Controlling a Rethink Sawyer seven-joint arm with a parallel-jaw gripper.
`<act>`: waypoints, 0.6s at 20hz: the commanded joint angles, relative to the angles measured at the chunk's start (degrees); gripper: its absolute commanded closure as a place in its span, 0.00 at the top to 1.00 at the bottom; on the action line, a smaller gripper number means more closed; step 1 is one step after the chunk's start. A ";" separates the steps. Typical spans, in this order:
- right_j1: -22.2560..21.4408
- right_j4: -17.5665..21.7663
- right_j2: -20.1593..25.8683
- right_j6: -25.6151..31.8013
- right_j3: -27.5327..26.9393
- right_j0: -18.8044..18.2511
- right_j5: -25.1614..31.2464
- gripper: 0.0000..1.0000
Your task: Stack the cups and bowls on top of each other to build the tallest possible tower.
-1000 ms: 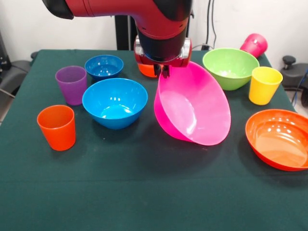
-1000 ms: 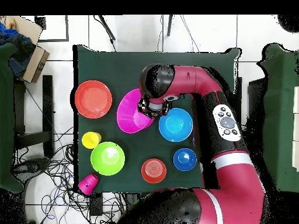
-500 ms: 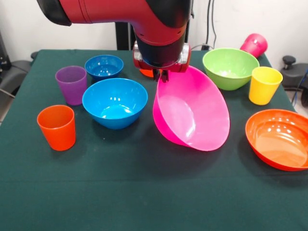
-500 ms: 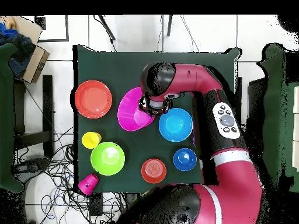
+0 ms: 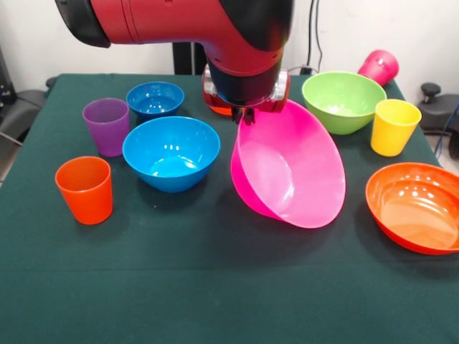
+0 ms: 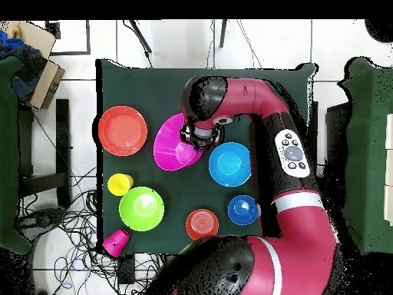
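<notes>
The gripper (image 5: 244, 115) sits just above centre in the front view, clamped on the upper rim of the very large pink bowl (image 5: 290, 168), and that bowl hangs steeply tilted, its opening facing the lower right of the frame. Compared with half a second ago, the bowl and gripper have slid a touch to the right; in the overhead view the arm's elbow has swung and the bowl (image 6: 173, 144) sits slightly higher in the frame. How far apart the fingers stand is hard to read behind the red wrist; only the dark tips show, pinched at the rim.

Everything else on the green table (image 5: 215, 287) is unchanged. The medium blue bowl (image 5: 171, 152) stands just left of the pink one, close but apart from it. The small blue bowl (image 5: 155, 99) is behind it, upper left, with the purple cup (image 5: 106, 125) beside it and the orange cup (image 5: 85, 189) lower left. A sliver of the small orange bowl (image 5: 217, 108) peeks out behind the wrist. At upper right, the lime green bowl (image 5: 343, 101) stands upright, the yellow cup (image 5: 394, 126) just to its right, and the magenta cup (image 5: 379, 67) lies tipped over at the table's back corner. The large orange bowl (image 5: 415, 206) rests at the right edge.
</notes>
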State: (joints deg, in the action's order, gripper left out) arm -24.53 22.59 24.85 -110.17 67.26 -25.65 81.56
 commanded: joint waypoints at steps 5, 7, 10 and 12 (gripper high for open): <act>1.93 3.13 2.46 12.79 -3.44 2.05 5.84 0.00; 1.81 3.01 2.47 12.84 -3.22 1.96 6.03 0.00; 1.21 2.67 2.40 12.37 -2.49 1.97 6.15 0.00; 1.01 2.47 2.38 12.12 -2.16 1.91 6.12 0.00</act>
State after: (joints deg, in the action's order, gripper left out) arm -23.13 22.73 24.93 -110.17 66.15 -25.11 82.65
